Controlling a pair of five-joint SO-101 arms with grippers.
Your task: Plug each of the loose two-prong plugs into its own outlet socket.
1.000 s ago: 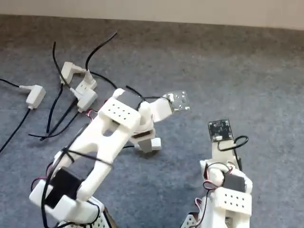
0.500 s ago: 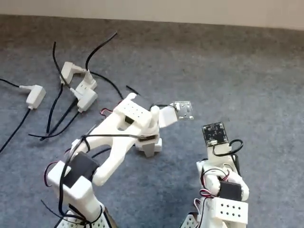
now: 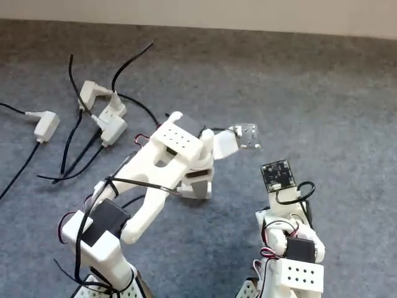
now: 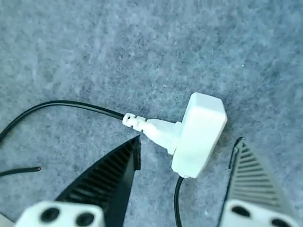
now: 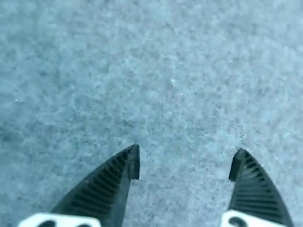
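A white plug piece [image 4: 199, 135] lies on the grey carpet with a ribbed neck and a black cord [image 4: 61, 106] running off it. A second black cord leaves its other end. My left gripper [image 4: 188, 141] hangs open just above it, one finger on each side, not touching. In the high view the left arm's wrist covers this piece [image 3: 198, 189]. My right gripper [image 5: 187, 150] is open over bare carpet with nothing between its fingers. Three more white plug and socket pieces [image 3: 46, 124] [image 3: 93, 94] [image 3: 113, 127] lie at the far left with black cords.
Black cords [image 3: 74, 149] trail across the carpet on the left side. The right arm [image 3: 291, 242] stands near the front edge. A pale wall strip [image 3: 248, 15] borders the carpet at the back.
The left arm has swung a little to the right and settled over the white piece. The right arm's wrist has shifted slightly left and toward the front.
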